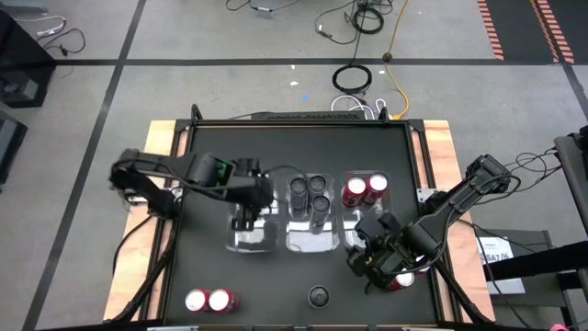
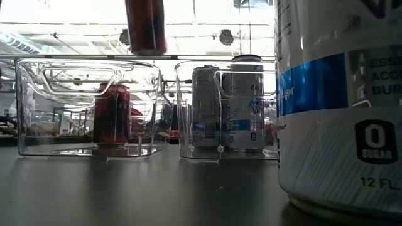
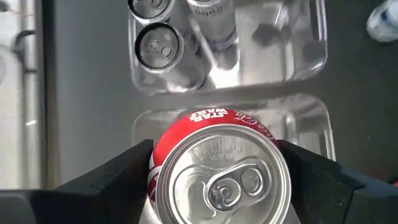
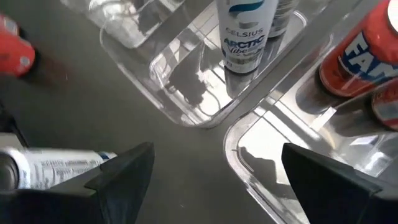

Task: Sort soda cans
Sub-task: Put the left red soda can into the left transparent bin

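Observation:
My left gripper (image 1: 246,213) is shut on a red soda can (image 3: 224,180), held over the left clear bin (image 1: 253,237). In the low view this can (image 2: 146,25) hangs just above that bin's rim, and another red can (image 2: 112,116) shows through the bin's wall. Three grey-topped cans (image 1: 310,191) stand in the middle bin, two red cans (image 1: 364,189) in the right bin. My right gripper (image 4: 217,180) is open over the table near the bins' corners, at the table's right near side (image 1: 372,260). A white-labelled can (image 4: 56,165) stands beside it. My left gripper pinches the red can by its side wall (image 3: 163,144), just below the silver top, one finger (image 3: 118,177) on each side. The fingers come from above, pointing down. The can sits upright and is lifted clear, its bottom (image 2: 146,49) above the left bin's rim.
Two red cans (image 1: 208,300) stand at the table's near left. A white can (image 1: 319,295) stands at the near middle and fills the low view's right side (image 2: 342,107). Two more red cans stand by my right gripper. Bare table lies between the bins and the near edge.

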`<state>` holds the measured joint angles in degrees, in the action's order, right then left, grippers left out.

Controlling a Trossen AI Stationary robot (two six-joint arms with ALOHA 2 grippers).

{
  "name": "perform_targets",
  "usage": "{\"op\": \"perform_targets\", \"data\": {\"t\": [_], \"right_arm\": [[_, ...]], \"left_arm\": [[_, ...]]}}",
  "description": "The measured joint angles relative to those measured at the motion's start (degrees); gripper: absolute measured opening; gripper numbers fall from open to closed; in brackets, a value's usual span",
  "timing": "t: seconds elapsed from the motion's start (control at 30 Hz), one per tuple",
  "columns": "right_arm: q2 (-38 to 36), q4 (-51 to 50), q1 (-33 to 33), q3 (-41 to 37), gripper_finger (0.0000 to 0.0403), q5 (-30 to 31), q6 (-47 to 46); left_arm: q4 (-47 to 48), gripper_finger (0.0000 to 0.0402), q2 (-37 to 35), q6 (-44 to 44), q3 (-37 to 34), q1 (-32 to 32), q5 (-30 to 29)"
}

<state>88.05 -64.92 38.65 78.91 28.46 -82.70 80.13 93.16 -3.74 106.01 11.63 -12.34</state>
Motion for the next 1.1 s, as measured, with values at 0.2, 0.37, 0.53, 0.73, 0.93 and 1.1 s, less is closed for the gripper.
{"op": "perform_targets", "data": {"t": [0.2,0.37,0.53,0.73,0.93,1.1], "right_arm": [[0.0,0.0,0.0,0.0,0.0345,0.3,-5.8],[0.0,0.0,0.0,0.0,0.0345,0.1,-10.0],[0.0,0.0,0.0,0.0,0.0345,0.0,-14.1],[0.0,0.0,-0.1,0.0,0.0345,0.0,-17.3],[0.0,0.0,-0.1,0.0,0.0345,0.0,-19.5],[0.0,0.0,-0.1,0.0,0.0345,0.0,-20.2]], "left_arm": [[-17.5,0.0315,-12.2,3.6,-22.5,-7.0,7.7],[-24.1,0.0315,-14.9,6.1,-33.0,-13.2,13.5],[-28.6,0.0315,-13.8,8.0,-38.7,-17.7,17.2],[-31.0,0.0315,-11.2,10.5,-39.8,-20.6,19.5],[-33.4,0.0321,-6.7,10.7,-39.9,-22.2,19.4],[-33.3,0.0333,-2.9,10.6,-39.7,-22.6,19.6]]}}
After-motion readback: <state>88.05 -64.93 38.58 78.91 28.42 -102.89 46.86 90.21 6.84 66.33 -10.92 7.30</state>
